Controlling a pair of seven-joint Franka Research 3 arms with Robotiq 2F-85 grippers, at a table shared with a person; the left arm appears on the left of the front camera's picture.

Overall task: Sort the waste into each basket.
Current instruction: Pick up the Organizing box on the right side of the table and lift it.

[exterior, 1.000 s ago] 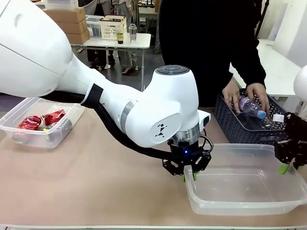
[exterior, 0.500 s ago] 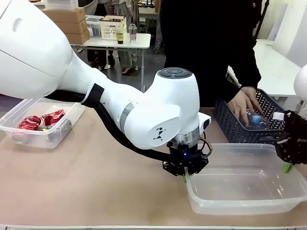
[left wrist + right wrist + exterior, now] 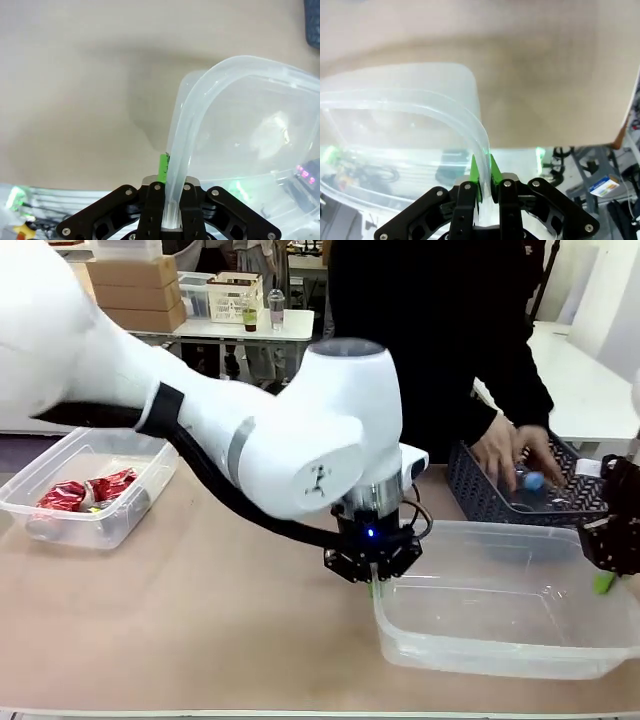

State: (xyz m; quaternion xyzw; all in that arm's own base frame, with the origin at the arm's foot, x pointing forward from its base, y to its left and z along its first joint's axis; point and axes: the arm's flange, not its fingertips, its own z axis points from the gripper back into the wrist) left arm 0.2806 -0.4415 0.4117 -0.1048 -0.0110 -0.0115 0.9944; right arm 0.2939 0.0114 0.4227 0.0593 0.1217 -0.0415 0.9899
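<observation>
Tub (image 3: 480, 655) lifted and moved slightly left, rim pinched between both tools (image 3: 372, 587) (image 3: 603, 583).

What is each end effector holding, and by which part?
Both grip the empty tub by its rim: left end effector at one end, right end effector opposite.

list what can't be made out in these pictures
- Front view: the blue-capped bottle in the dark grey basket is mostly hidden by the person's hand and the lattice wall.
- Front view: the right gripper is partly cut off by the right edge.
- Front view: what lies under the red cans in the left tub is blurred by its wall.
</observation>
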